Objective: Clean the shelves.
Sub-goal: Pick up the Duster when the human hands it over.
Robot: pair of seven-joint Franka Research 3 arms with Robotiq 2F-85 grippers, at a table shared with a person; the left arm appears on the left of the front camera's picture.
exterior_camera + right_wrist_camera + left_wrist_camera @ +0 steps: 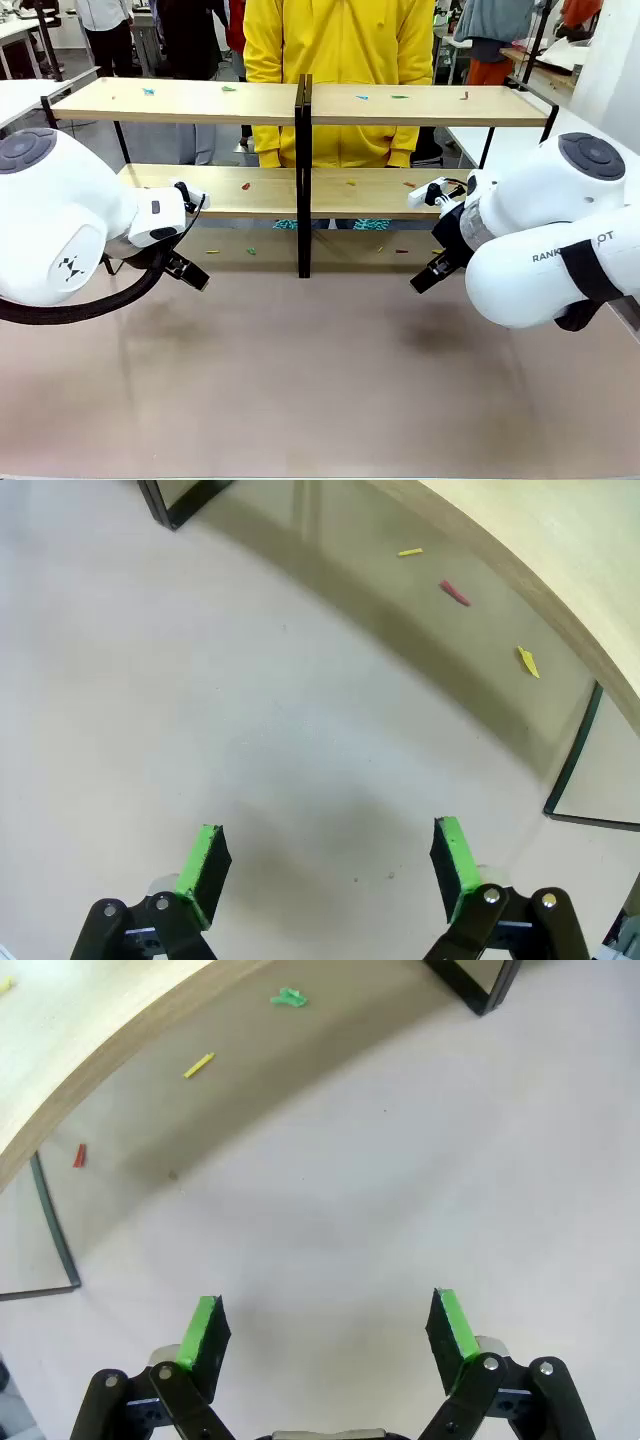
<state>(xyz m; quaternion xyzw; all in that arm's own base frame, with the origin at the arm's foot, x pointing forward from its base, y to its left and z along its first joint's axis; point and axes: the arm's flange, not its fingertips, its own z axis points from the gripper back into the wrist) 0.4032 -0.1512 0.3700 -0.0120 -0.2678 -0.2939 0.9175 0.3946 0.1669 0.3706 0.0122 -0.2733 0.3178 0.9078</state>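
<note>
shelves point(180, 100): light matt wood, black metal frame | tabletop point(320, 380): smooth matt

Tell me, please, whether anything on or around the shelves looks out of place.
Yes: small coloured scraps lie scattered over both boards of the shelves and on the tabletop beneath them, with red, yellow and green bits among them. They look like litter rather than stored items. The shelves themselves stand straight.
</note>
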